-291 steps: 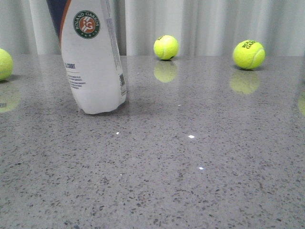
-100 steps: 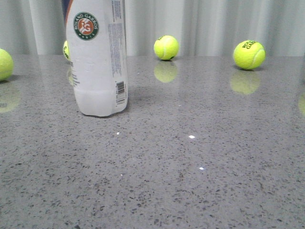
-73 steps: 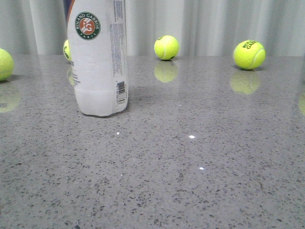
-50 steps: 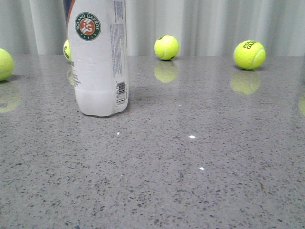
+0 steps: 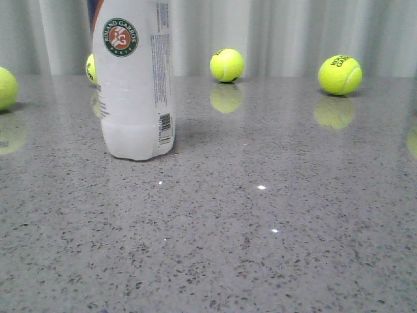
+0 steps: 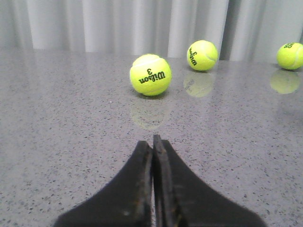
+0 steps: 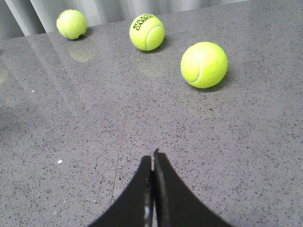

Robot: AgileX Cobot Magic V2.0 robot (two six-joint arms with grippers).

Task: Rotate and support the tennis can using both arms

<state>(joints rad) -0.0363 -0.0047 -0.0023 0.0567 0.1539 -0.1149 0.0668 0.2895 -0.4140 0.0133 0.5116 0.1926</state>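
The tennis can point(image 5: 133, 85) stands upright on the grey table at the left of the front view; its round Roland Garros badge and its barcode face me, and its top is cut off by the frame. No arm shows in the front view. My left gripper point(image 6: 153, 142) is shut and empty, low over the table, pointing at a Wilson ball point(image 6: 150, 74). My right gripper point(image 7: 153, 158) is shut and empty over bare table. The can shows in neither wrist view.
Tennis balls lie along the back of the speckled grey table point(image 5: 260, 228): far left point(image 5: 6, 87), behind the can point(image 5: 91, 67), centre point(image 5: 227, 64) and right point(image 5: 339, 74). The right wrist view shows three balls point(image 7: 204, 65) point(image 7: 147, 32) point(image 7: 72, 23). A pale curtain hangs behind.
The can was leaning with its top to the left; it has come upright and turned, so the barcode faces more forward. Its base sits in about the same place.
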